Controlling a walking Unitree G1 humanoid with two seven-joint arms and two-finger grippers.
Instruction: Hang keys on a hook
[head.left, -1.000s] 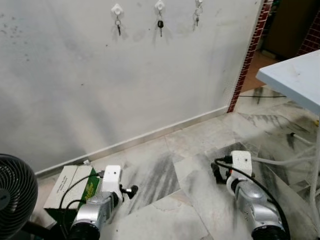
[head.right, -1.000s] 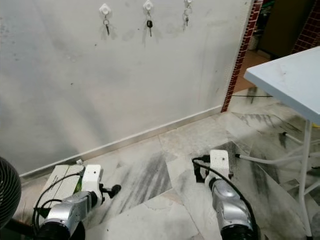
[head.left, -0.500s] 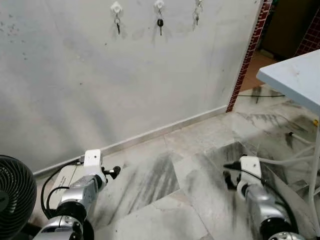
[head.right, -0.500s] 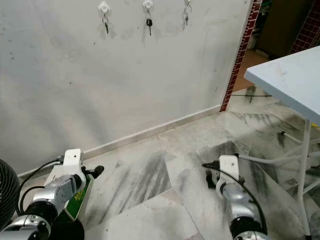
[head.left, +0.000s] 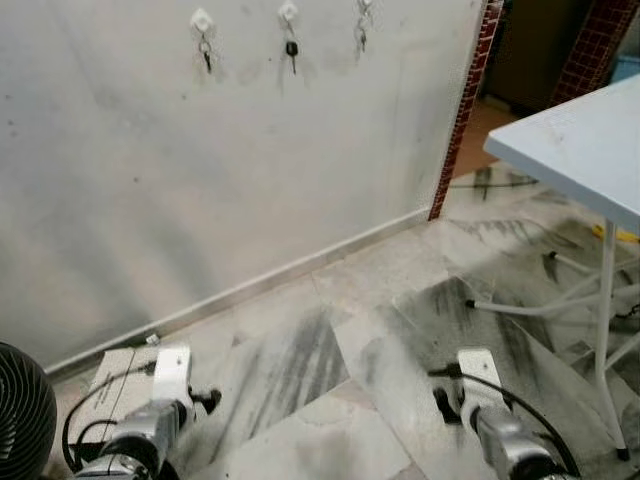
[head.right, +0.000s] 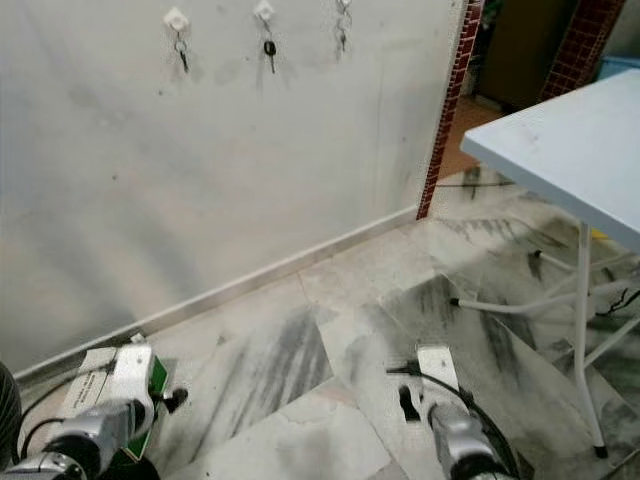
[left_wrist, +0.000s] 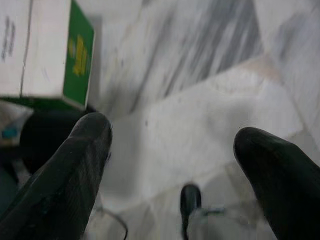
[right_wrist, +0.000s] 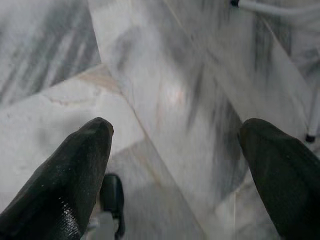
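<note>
Three hooks (head.left: 288, 12) at twelve o'clock on the wall (head.left: 200, 160) already carry keys (head.left: 291, 50). Both left jaws (left_wrist: 172, 150) and right jaws (right_wrist: 175, 145) hang released, empty; retreating steadily seems wisest.

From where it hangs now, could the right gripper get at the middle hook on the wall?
Probably not yet. The right gripper hangs open and low over the marble floor, while the middle hook sits high on the wall, already holding a dark key.
</note>
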